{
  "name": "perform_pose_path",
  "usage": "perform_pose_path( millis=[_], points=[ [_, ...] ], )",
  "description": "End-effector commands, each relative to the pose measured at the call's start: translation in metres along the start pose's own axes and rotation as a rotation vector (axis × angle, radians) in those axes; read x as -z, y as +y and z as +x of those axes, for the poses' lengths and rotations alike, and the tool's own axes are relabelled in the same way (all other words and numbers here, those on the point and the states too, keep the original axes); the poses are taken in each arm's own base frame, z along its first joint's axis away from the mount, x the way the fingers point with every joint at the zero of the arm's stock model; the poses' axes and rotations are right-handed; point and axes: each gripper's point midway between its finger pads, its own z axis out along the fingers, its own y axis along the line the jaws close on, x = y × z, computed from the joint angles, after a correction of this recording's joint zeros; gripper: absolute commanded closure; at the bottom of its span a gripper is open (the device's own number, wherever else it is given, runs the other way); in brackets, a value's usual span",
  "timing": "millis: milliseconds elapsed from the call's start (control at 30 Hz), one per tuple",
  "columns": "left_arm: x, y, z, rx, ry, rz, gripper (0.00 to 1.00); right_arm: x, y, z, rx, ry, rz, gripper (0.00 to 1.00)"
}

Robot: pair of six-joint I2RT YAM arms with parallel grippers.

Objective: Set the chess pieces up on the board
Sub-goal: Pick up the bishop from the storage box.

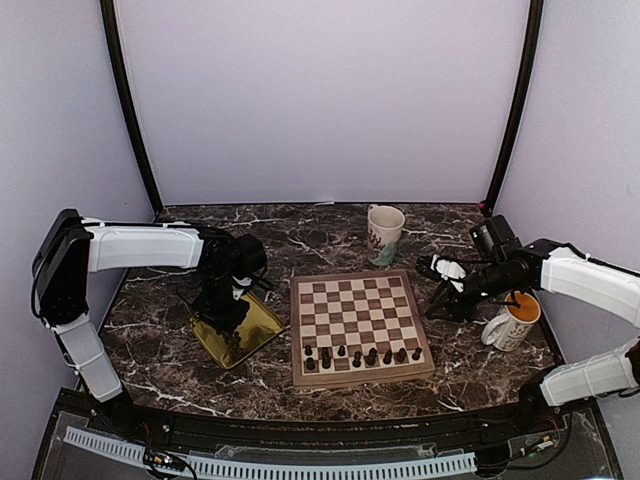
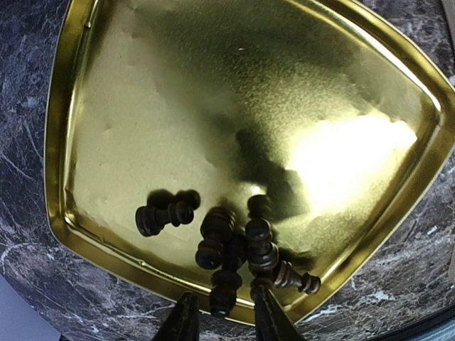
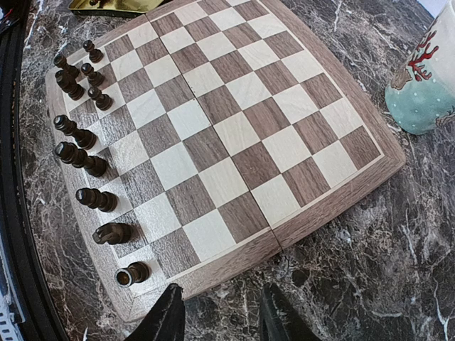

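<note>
Board: chequered brown and cream wood with a light rim, flat on the dark marble worktop, midway between its left and right edges and closer to the near edge.

Chess pieces: about ten small dark figures standing on the board, all in the two rows of squares nearest the worktop's near edge. The other rows hold none.

Gold tray: shiny and square, set cornerwise near the board's left side. Five or six more dark figures lie on their sides, bunched in one corner of it.

Left tool: low over that corner, fingers a little apart and astride the end of one fallen figure. A gap shows on either side, so no grip is seen.

Right tool: over bare marble just off the board's right edge, fingers parted about halfway, holding nothing.

Patterned mug: white and teal with a red motif, upright beyond the board toward the far edge.

Second mug: white, upright near the right edge, close beside the right arm.
</note>
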Motion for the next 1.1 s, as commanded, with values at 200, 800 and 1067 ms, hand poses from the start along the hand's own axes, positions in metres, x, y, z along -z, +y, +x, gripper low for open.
perform_pose_path(
  millis=[200, 800, 1067],
  points=[
    [-0.01, 0.013, -0.005, 0.004, 0.023, -0.066, 0.81, -0.004, -0.002, 0.002, 0.001, 0.0, 0.003, 0.63],
    [0.046, 0.007, -0.022, -0.086, -0.15, 0.02, 0.97, -0.008, -0.001, 0.003, -0.012, 0.009, -0.025, 0.64],
    [0.049, -0.002, -0.027, -0.122, -0.184, 0.068, 0.98, -0.01, -0.001, 0.005, -0.021, 0.018, -0.033, 0.64]
  ],
)
